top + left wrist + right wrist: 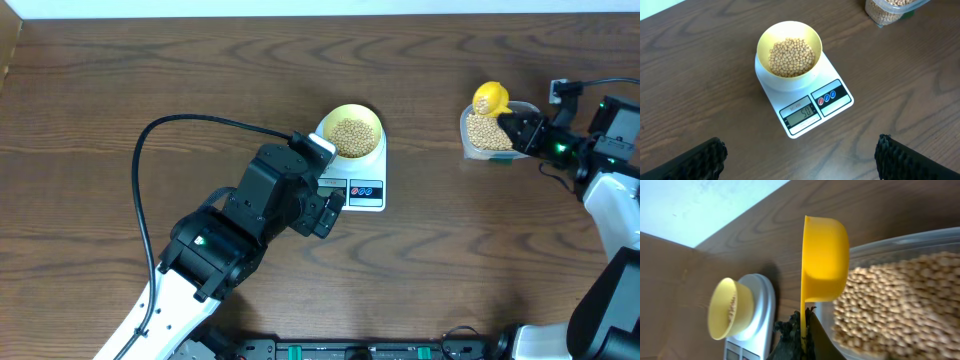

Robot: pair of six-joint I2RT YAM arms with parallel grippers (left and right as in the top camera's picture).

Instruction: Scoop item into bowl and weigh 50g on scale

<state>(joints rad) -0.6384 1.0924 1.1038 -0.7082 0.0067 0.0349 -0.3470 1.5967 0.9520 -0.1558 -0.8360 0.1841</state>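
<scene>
Tan beans (792, 57) fill much of the pale-yellow bowl (764, 40), which sits on the platform of the white scale (829, 77) in the upper middle of the left wrist view. The scale rests on the brown wooden desk (150, 60). Its display (801, 114) appears to read fifty, though the digits are small.

Judgement: the weighing step is in hand and looks at target, so further scooping seems unwarranted.

Left fingers (695, 160) stand wide, one at each lower corner of that frame, holding nothing. Bowl and scale lie between them but higher in the frame, apart from both.

Right fingers (790, 335) are closed on the handle of the bright yellow scoop (825, 255), low in the right wrist view. Overhead, the scoop sits at the upper right, at the upper rim of the clear tub (464, 140), well apart from the bowl. It appears to carry a few beans, but how many cannot be told.

Next move, as judged: tip the scoop's contents into the tub, not the bowl, and keep the left fingers off the scale so the reading is not disturbed.
</scene>
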